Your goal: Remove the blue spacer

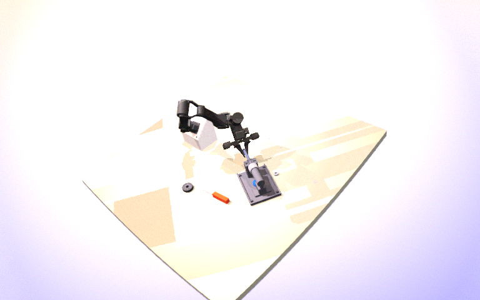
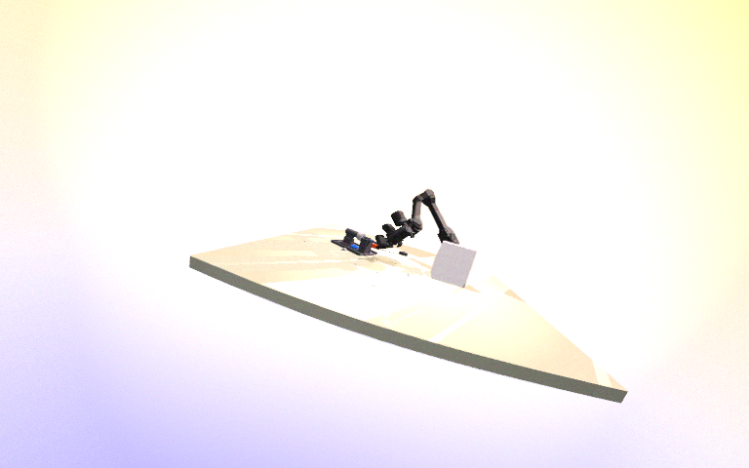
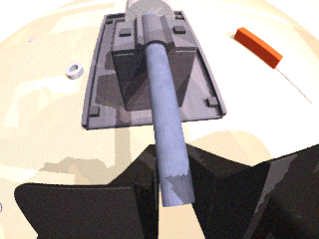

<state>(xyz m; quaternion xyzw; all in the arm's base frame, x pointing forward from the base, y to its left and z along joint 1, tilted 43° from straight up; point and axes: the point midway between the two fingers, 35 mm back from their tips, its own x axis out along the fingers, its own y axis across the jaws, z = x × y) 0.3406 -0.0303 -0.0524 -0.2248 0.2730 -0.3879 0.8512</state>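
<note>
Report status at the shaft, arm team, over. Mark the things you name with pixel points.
Gripper (image 1: 244,152) (image 3: 165,149) shut on shaft (image 3: 166,110). Blue spacer (image 1: 254,182) down on the base plate (image 1: 244,187) (image 3: 91,100). Orange-handled tool (image 1: 220,197) (image 3: 258,47) off to one side, not in the way.

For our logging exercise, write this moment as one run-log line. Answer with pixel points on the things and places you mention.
gripper (image 1: 244,154) (image 3: 165,149): shut on shaft (image 1: 247,155) (image 3: 166,110) | blue spacer (image 1: 254,182) (image 2: 354,247): below shaft line | release: pending

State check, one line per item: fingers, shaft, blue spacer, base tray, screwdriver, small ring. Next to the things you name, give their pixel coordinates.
Fingers (image 1: 244,152): shut on the shaft.
Shaft (image 1: 246,154) (image 3: 166,105): gripped near its free end, other end in the near block.
Blue spacer (image 1: 254,182) (image 2: 354,247): down low at the base tray, exact rest unclear.
Base tray (image 1: 244,189) (image 3: 92,85): flat on the table.
Screwdriver (image 1: 220,197) (image 3: 258,47): lying flat, loose.
Small ring (image 1: 276,173) (image 3: 75,71): loose beside the tray.
</note>
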